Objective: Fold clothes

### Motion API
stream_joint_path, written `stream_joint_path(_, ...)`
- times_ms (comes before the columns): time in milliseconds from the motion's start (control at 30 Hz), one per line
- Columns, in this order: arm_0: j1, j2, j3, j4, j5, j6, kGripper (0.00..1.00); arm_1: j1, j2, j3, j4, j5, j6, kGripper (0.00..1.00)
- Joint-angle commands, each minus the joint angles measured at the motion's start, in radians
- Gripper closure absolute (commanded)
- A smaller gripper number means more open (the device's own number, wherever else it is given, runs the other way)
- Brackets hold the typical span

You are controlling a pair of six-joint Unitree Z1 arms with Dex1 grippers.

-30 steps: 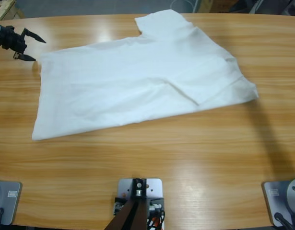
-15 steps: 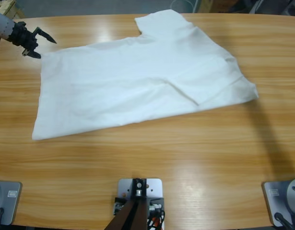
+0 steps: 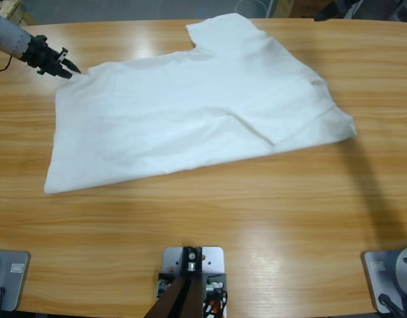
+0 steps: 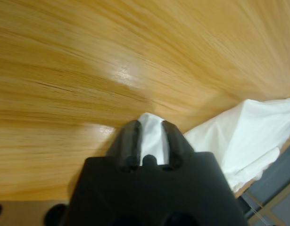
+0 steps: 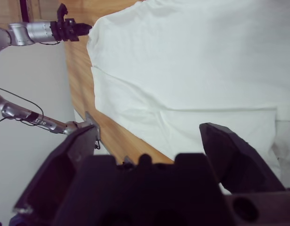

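Observation:
The clothes are one white T-shirt (image 3: 190,112) lying folded in half lengthwise across the wooden table, a sleeve pointing to the far edge. My left gripper (image 3: 63,67) is at the shirt's far left corner. In the left wrist view, that gripper (image 4: 152,134) is shut on a tuck of white cloth, and more of the shirt (image 4: 248,127) trails off to the right. My right gripper (image 5: 147,132) hangs open by the table's far edge, touching nothing. I cannot pick it out in the high view.
Bare wooden table (image 3: 203,225) stretches in front of the shirt and to its left. The right wrist view also catches the left arm (image 5: 36,32) at the shirt's corner, near the table edge.
My left gripper has moved right to reach the shirt's corner. Its jaws have gone from open to shut on the cloth. The shirt has barely shifted.

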Motion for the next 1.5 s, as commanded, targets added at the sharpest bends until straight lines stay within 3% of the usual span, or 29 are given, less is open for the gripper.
stream_joint_path(33, 0.021, 0.065, -0.003, 0.018, -0.048, -0.003, 1.0, -0.021, 0.046, -0.028, 0.018, 0.015, -0.016, 0.146)
stream_joint_path(133, 0.028, 0.061, -0.003, 0.022, -0.061, 0.0, 1.0, -0.021, 0.048, -0.038, 0.018, 0.02, -0.016, 0.266)
stream_joint_path(333, 0.042, 0.041, -0.001, 0.053, -0.063, 0.02, 1.0, -0.021, 0.108, -0.133, 0.02, 0.095, 0.02, 0.262)
stream_joint_path(800, 0.07, -0.012, 0.003, 0.125, -0.075, 0.086, 1.0, 0.014, 0.532, -0.843, 0.013, 0.192, 0.265, 0.253)
stream_joint_path(1133, 0.073, -0.005, 0.003, 0.13, -0.08, 0.103, 1.0, 0.042, 0.564, -0.927, -0.061, 0.181, 0.28, 0.257)
stream_joint_path(1300, 0.07, 0.001, 0.003, 0.13, -0.08, 0.108, 1.0, 0.015, 0.499, -0.984, -0.074, 0.054, 0.238, 0.257)
stream_joint_path(1500, 0.068, 0.0, 0.003, 0.13, -0.083, 0.122, 1.0, 0.0, 0.456, -0.995, -0.332, 0.03, 0.253, 0.257)
